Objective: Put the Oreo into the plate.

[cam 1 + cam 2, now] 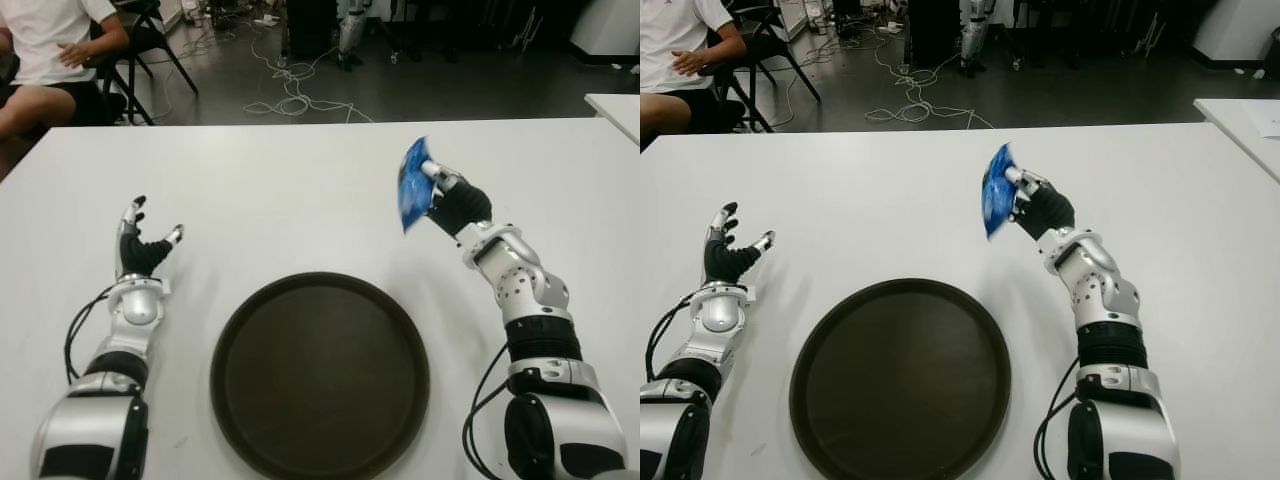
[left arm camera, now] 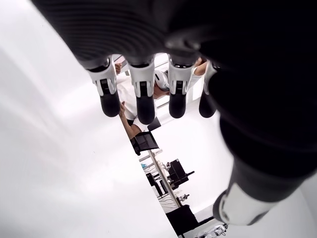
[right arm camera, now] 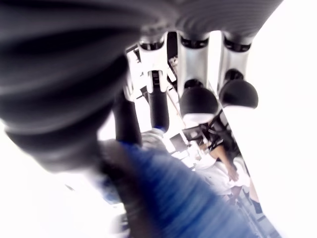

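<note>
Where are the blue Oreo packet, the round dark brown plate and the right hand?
Blue Oreo packet [image 1: 411, 186], left eye view, middle of wrapper.
Round dark brown plate [image 1: 320, 375], left eye view, bare centre.
Right hand [image 1: 458, 207], left eye view, black palm.

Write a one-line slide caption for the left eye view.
Right hand holds the blue Oreo pack above the table, beyond the empty dark plate; left hand open.

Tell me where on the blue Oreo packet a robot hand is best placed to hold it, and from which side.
By its right-hand edge, from the right. The Oreo packet is thin and flat, standing on edge above the table, so a pinch across its faces suits it. The right robot hand already grips that edge. The plate lies nearer the robot; the left robot hand is open beside it.
</note>
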`<move>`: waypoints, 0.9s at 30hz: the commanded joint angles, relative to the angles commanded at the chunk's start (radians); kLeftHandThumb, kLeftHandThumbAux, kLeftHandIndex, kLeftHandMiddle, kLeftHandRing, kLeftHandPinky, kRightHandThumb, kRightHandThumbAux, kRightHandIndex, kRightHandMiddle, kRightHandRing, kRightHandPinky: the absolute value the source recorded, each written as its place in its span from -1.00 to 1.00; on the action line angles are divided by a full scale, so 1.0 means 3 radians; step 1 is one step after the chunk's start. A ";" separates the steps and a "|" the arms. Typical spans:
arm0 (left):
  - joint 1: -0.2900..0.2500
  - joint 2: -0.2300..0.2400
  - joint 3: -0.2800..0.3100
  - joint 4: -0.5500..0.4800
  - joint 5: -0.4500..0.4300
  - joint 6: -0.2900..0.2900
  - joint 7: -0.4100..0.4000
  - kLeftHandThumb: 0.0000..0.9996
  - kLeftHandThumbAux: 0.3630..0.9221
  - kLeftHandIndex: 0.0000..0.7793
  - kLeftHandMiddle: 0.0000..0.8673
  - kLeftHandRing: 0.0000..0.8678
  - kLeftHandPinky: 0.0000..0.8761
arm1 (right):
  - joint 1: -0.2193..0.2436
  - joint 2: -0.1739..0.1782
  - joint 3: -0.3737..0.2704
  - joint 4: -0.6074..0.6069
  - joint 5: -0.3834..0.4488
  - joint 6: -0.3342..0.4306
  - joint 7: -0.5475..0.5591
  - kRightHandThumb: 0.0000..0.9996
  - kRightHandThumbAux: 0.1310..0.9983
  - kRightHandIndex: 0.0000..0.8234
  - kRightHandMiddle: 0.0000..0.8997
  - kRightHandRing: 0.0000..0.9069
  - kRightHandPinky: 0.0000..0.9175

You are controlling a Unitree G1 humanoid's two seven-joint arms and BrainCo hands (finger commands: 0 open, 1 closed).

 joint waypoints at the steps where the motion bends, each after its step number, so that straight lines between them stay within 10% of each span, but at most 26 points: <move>1: -0.0002 -0.0001 0.0000 0.0001 -0.0001 0.0002 0.0000 -1.00 0.47 -0.83 -0.77 -0.82 -0.85 | -0.0002 0.0001 0.0000 0.0001 0.0000 0.0001 0.0002 0.38 0.37 0.10 0.85 0.85 0.84; 27: 0.0001 -0.0007 0.0019 0.0004 -0.0022 -0.0051 -0.0045 -1.00 0.48 -0.83 -0.78 -0.82 -0.85 | 0.0138 0.0176 0.0396 -0.0462 -0.0219 0.0217 -0.0132 0.41 0.36 0.07 0.84 0.84 0.80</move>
